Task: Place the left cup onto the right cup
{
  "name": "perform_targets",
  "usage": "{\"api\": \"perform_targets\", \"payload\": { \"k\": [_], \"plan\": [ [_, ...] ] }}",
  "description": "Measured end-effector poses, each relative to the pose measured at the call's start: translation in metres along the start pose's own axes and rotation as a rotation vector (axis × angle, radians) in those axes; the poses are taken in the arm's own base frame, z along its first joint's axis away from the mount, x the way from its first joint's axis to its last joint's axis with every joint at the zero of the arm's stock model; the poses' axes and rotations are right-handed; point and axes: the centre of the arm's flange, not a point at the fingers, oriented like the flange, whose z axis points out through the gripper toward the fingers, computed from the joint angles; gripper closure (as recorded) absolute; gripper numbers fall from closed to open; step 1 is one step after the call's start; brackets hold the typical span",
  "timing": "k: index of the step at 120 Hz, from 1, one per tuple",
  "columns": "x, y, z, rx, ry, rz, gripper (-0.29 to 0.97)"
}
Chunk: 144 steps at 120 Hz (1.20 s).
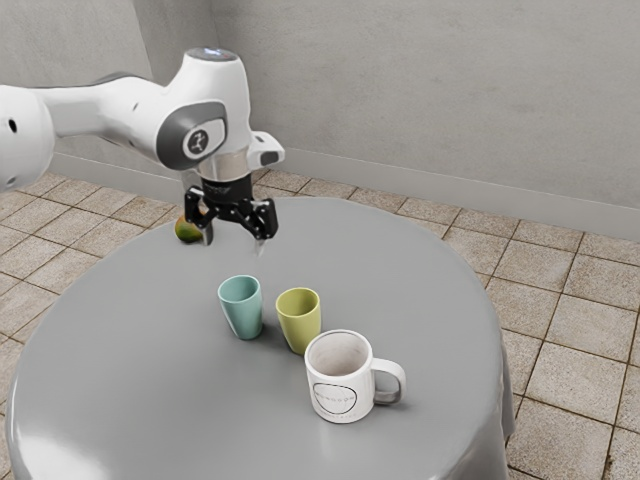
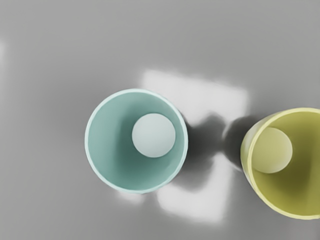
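Note:
A teal cup (image 1: 241, 306) stands upright on the round grey table (image 1: 120, 370), with a yellow-green cup (image 1: 299, 319) close beside it toward the exterior view's right; the two stand apart. My gripper (image 1: 236, 236) hangs open above the table, higher than the teal cup and a little behind it, holding nothing. Looking straight down in the wrist view, I see into the teal cup (image 2: 136, 141) and into the yellow-green cup (image 2: 285, 162); both are empty.
A white mug (image 1: 342, 377) with a handle stands in front of the yellow-green cup, near the table's front edge. A small green-and-orange fruit (image 1: 188, 229) lies on the table behind my gripper. Tiled floor surrounds the table.

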Motion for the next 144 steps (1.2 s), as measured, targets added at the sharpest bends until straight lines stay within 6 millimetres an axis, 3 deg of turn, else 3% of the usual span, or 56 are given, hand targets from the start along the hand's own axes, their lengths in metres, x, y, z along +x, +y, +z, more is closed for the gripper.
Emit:
{"api": "perform_targets", "payload": {
  "k": [39, 54, 96, 144],
  "plan": [
    [0.004, 0.010, 0.013, -0.009, 0.005, 0.006, 0.12],
    [0.001, 0.012, 0.028, -0.010, -0.005, 0.006, 0.14],
    [0.008, -0.002, 0.048, -0.021, -0.009, -0.017, 0.16],
    [0.018, 0.006, 0.085, -0.029, -0.020, 0.006, 0.16]
  ]
}}
